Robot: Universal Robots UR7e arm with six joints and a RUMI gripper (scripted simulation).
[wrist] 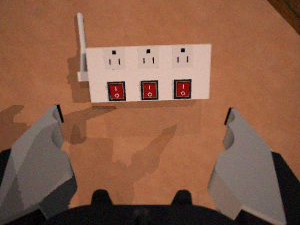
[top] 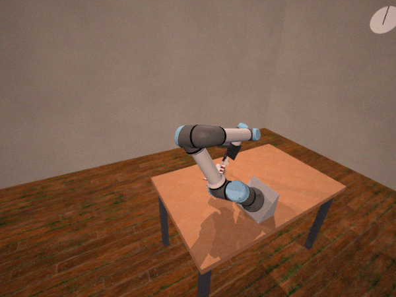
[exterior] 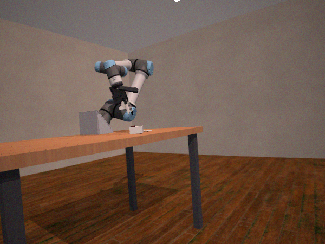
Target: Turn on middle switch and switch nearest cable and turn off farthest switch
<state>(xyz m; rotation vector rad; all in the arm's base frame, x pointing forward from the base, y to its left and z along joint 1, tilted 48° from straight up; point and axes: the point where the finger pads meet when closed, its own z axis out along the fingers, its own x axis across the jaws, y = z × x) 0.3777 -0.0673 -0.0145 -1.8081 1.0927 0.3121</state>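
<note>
A white power strip (wrist: 149, 73) lies face up on the table, with three sockets and three red rocker switches (wrist: 149, 90) in a row. Its short white cable stub (wrist: 81, 45) leaves at the left end in the wrist view. I cannot tell each switch's state. My gripper (wrist: 145, 107) is open and empty, hovering above the table just in front of the switch row. The strip also shows in the exterior view (exterior: 136, 129), below the gripper (exterior: 128, 108), and in the top view (top: 221, 169), partly hidden by the arm.
The arm's grey wedge-shaped base (top: 263, 199) stands on the wooden table. The table edge runs near the strip's far right side in the wrist view (wrist: 285, 0).
</note>
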